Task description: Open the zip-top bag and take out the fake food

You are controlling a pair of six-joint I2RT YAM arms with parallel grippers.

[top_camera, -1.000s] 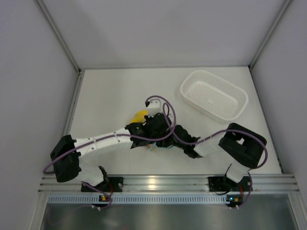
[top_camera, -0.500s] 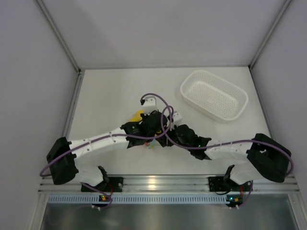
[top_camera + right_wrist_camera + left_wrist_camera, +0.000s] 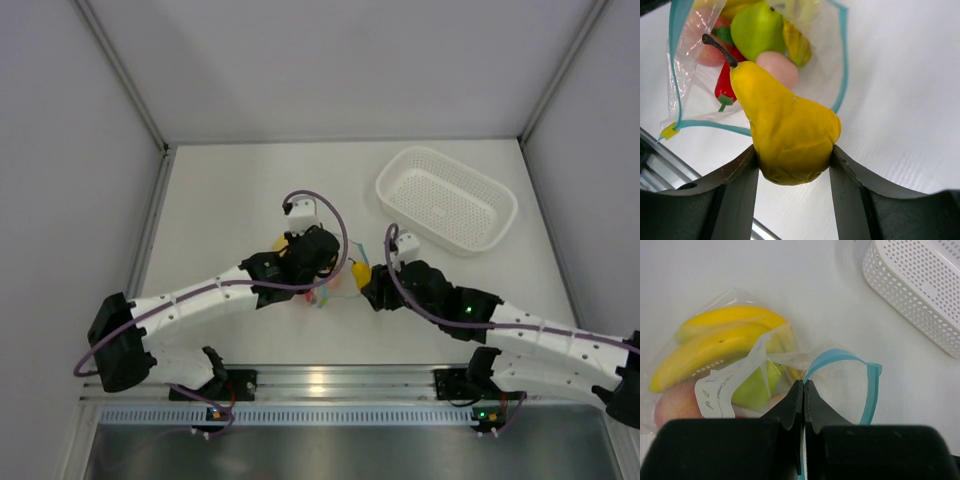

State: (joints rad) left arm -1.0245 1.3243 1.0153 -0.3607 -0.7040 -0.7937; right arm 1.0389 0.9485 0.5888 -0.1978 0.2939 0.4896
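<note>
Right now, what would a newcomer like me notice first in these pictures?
A yellow pear clamped in the right hand, at the mouth of the open zip-top bag mid-table. The left hand pinches the bag's edge, bananas and a green fruit inside. A white basket sits at the far right.

A robotics lab test cell: a bare white counter (image 3: 230, 190) boxed in by plain pale panel walls (image 3: 340, 60) on metal corner posts (image 3: 121, 72), with two white-and-black robot arms (image 3: 190, 300) bolted to a slotted aluminium rail (image 3: 320, 378), trailing purple cables (image 3: 336, 211).
</note>
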